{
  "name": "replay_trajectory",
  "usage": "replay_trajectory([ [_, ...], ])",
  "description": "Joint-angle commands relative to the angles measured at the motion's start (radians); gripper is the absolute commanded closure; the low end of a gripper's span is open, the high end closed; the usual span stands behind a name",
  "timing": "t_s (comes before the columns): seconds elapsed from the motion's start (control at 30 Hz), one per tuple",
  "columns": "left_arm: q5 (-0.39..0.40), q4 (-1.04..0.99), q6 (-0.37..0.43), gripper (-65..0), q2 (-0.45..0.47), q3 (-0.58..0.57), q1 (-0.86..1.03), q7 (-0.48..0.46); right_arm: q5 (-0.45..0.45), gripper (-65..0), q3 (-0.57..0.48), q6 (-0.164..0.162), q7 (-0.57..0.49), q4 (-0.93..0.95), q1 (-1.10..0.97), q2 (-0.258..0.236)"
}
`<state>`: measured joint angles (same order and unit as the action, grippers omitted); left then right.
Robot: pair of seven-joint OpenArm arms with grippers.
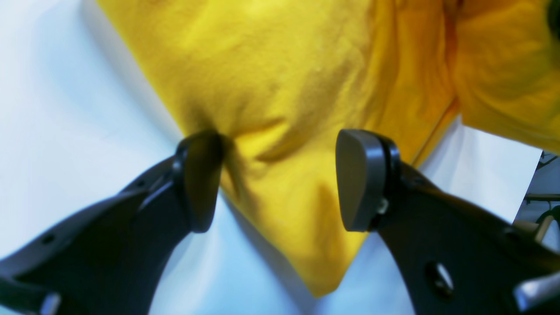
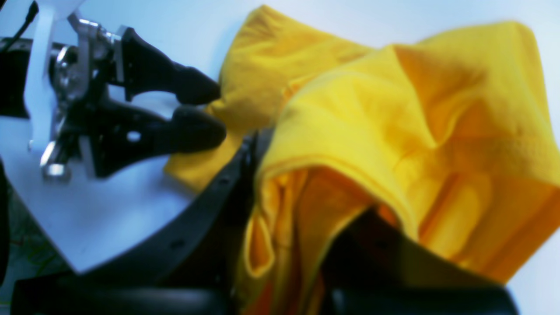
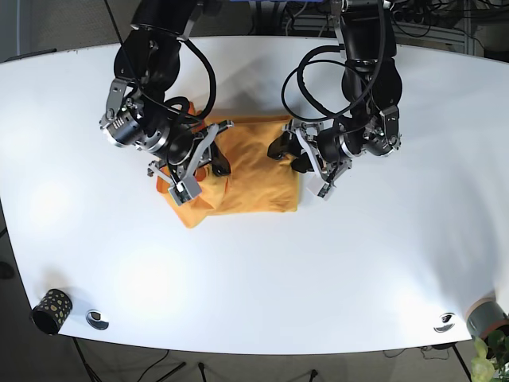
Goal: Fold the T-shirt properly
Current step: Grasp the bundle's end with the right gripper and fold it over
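The white bench [image 3: 334, 270] carries a rumpled yellow T-shirt [image 3: 250, 179] just left of centre, showing no readable print. At its 3 o'clock edge the left end effector [image 1: 280, 179] is spread apart around a corner. At 9 o'clock the right end effector [image 2: 306, 245] is draped in bunched cloth, which it grips. A dotted cup [image 3: 49, 310] stands at 8 o'clock, seen only from the base.

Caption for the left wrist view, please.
Left claw open astride a corner of the yellow T-shirt on the white table.

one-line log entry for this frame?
stage: mid-fold | T-shirt: bunched on table | left gripper: open, straddling shirt corner | right gripper: cloth draped over it, gripping it
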<state>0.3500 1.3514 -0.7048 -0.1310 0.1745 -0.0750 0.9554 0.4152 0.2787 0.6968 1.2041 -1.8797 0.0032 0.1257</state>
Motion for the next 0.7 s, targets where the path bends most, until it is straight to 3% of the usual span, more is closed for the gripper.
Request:
replay_trajectory([
  [0.0, -0.035, 0.0, 0.007, -38.3, -0.002, -0.003, -0.001, 0.046, 0.0, 0.0, -0.025, 0.001, -0.04, 0.024, 0.039, 0.005],
  [0.3, -0.035, 0.0, 0.007, -38.3, -0.002, -0.003, -0.001, 0.047, -0.006, -1.3, -0.045, 0.001, -0.1, 0.239, 0.142, 0.004],
  [0.4, -0.035, 0.0, 0.007, -38.3, -0.002, -0.003, -0.001, 0.047, -0.008, -13.6, -0.046, 0.001, -0.1, 0.297, 0.166, -0.011],
  [0.6, -0.035, 0.0, 0.007, -38.3, 0.0, -0.002, -0.001, 0.046, 0.001, -59.3, -0.118, 0.001, -0.1, 0.295, 0.169, -0.053],
  [0.63, -0.035, 0.0, 0.007, -38.3, 0.0, -0.002, -0.001, 0.046, 0.001, -64.4, -0.129, 0.001, -0.1, 0.279, 0.165, -0.057],
  [0.67, -0.035, 0.0, 0.007, -38.3, 0.0, -0.002, -0.001, 0.046, 0.001, -65.0, -0.14, 0.001, -0.1, 0.256, 0.162, -0.057],
])
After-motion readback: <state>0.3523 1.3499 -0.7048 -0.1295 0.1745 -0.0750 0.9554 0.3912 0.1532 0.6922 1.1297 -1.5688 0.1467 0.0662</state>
